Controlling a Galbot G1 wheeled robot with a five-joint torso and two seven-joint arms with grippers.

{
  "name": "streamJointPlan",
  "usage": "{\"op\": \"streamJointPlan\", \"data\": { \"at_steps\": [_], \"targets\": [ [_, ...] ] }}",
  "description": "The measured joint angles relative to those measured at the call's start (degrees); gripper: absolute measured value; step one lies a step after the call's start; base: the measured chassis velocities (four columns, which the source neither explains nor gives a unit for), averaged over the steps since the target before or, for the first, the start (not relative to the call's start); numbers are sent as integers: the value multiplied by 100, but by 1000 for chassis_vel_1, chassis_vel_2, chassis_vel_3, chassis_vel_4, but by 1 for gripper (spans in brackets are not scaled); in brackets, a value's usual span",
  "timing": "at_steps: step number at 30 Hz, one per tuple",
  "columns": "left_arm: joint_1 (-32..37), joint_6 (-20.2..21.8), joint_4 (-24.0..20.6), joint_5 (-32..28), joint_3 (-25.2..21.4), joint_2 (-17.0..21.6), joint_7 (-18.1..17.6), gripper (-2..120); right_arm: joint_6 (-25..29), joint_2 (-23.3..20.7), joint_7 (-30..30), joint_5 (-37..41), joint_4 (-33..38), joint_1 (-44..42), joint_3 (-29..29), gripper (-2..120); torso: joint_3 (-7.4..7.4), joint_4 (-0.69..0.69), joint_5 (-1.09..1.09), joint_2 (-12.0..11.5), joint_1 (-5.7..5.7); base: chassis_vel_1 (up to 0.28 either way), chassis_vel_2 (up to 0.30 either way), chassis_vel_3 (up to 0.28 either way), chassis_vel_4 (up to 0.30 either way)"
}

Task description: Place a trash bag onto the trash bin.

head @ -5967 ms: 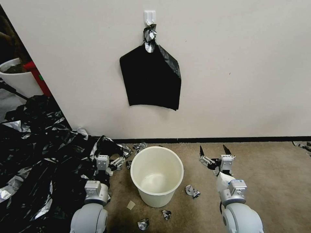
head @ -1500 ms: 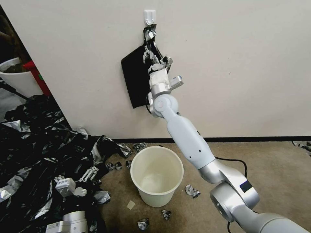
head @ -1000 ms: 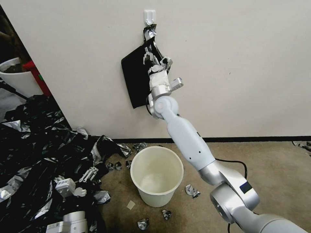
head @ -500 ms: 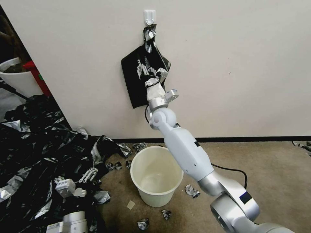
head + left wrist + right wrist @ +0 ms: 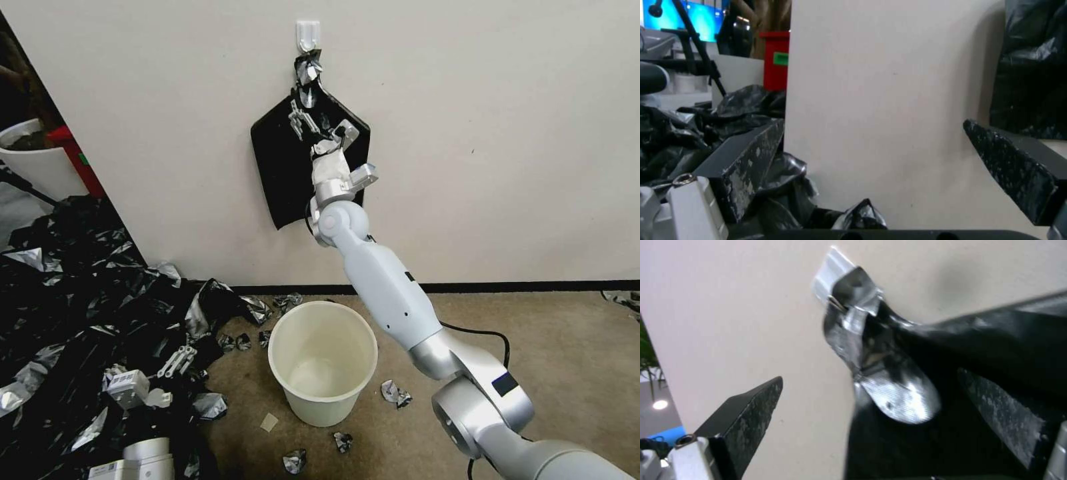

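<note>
1. Head view: reaching up high with the right gripper [image 5: 319,127], right in front of the flat black bundle [image 5: 283,167] hanging from the white hook [image 5: 308,33] on the wall [image 5: 500,133].
2. Right wrist view: spreading both black fingers [image 5: 746,406] wide apart, holding nothing, with the bundle's shiny knotted top [image 5: 871,350] sitting between them.
3. Resting the left gripper [image 5: 175,360] low down over the heap of black plastic [image 5: 60,300] on the floor; jaws standing wide apart and gripping nothing, going by the left wrist view.
4. Waiting on the carpet [image 5: 567,373] below: the trash bin [image 5: 323,363], standing upright, bare and with no liner, well apart from both grippers.
5. Not yet holding a single trash bag; looking like bags still folded up in the hanging bundle.
6. Judging the job as barely started: 0 steps finished.
7. Still needing doing: pinching a bag, pulling it loose, opening it, and stretching it over the bin's rim.
</note>
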Motion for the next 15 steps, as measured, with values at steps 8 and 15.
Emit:
{"op": "streamJointPlan", "data": {
  "at_steps": [8, 15],
  "targets": [
    [-15, 0, 18, 0, 10, 0, 0, 100, -11, 0, -19, 91, -33, 99, -7, 87, 0, 0, 0, 0, 0, 0, 0, 0, 0],
    [-26, 0, 36, 30, 50, -25, 0, 100, -32, 0, -106, 140, -169, 229, -23, 62, 0, 0, 0, 0, 0, 0, 0, 0, 0]
  ]
}}
